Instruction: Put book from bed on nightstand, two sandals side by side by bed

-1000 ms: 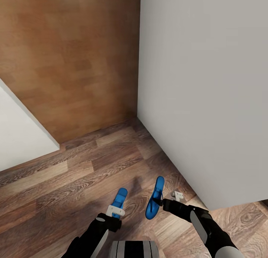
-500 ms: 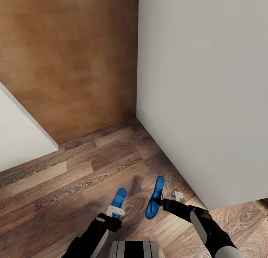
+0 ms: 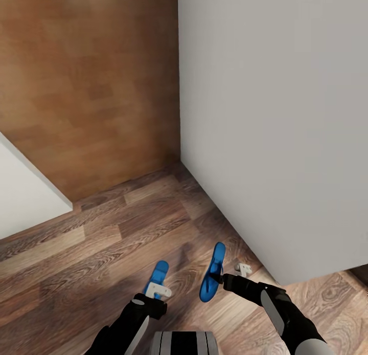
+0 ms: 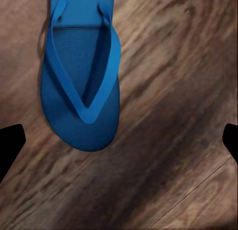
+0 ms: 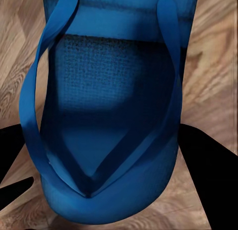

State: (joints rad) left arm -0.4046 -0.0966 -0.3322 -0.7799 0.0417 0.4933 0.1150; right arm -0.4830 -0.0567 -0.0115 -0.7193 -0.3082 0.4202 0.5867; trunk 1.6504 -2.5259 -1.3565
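Sandals: two blue flip-flops show in the head view, low in the frame over the wood-plank floor [image 3: 102, 242], one at each arm.

Left sandal [image 3: 157, 276]: its heel end points away from the robot toward the brown door [image 3: 87, 84]. The left gripper [image 3: 159, 291] sits at its near end, white gripper part across the toe end. In the left wrist view the sandal [image 4: 82, 86] lies strap side up against the planks, heel end cut by the frame edge; thin blue toe straps meet in a V near the rounded toe. The two dark fingertips [image 4: 11, 140] stand wide apart at the frame edges, away from the sole. Cannot tell from the head view whether anything is pinched at the toe end.

Right sandal [image 3: 212, 273]: seen nearly edge-on in the head view, tilted, long axis pointing away from the robot. The right gripper [image 3: 224, 279] meets it at its side near the lower half. In the right wrist view the sandal [image 5: 106, 115] sits close between the two dark fingers [image 5: 206, 165], one on each side of the sole; fingers closed on it, sandal held.

Surroundings: grey-white wall [image 3: 276, 119] just right of the right arm, its corner meeting the door. A second white wall [image 3: 25, 191] stands at far left. Small white fitting [image 3: 244, 268] beside the right wrist, part of the right gripper.
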